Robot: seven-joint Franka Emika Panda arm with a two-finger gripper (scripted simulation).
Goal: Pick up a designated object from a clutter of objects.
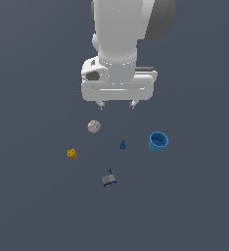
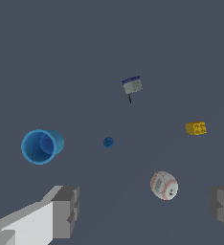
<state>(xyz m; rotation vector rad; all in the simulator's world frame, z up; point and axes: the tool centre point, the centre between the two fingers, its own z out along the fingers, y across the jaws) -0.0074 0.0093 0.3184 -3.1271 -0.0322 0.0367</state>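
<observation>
Nearest the wrist camera we see the claw's (image 2: 142,210) two grey fingers (image 2: 66,210), blocky and matte, standing wide apart with nothing between them. In the exterior view the claw (image 1: 117,104) hangs high in the frame's upper centre, under the arm's smooth white body, clear of everything on the counter (image 1: 194,206) (a flat, dull slate-grey surface).

We find the yellow brick (image 1: 72,154) at the exterior view's left of centre, well apart from the claw and alone on the counter. In the wrist view the yellow brick (image 2: 196,128) is a short rectangular block, glossy yellow-orange, with small studs on its upper face; its long axis runs nearly level across the frame, slightly tilted.

A round baseball (image 1: 93,126), grey-white with reddish stitching, lies closest to the claw. Near the frame's centre stands a small blue cone (image 1: 122,144), point up. At centre right sits the blue cup (image 1: 158,141), a smooth, open-mouthed cylinder. Lower centre lies a boxy grey-blue gadget (image 1: 109,179) with a thin dark stem.
</observation>
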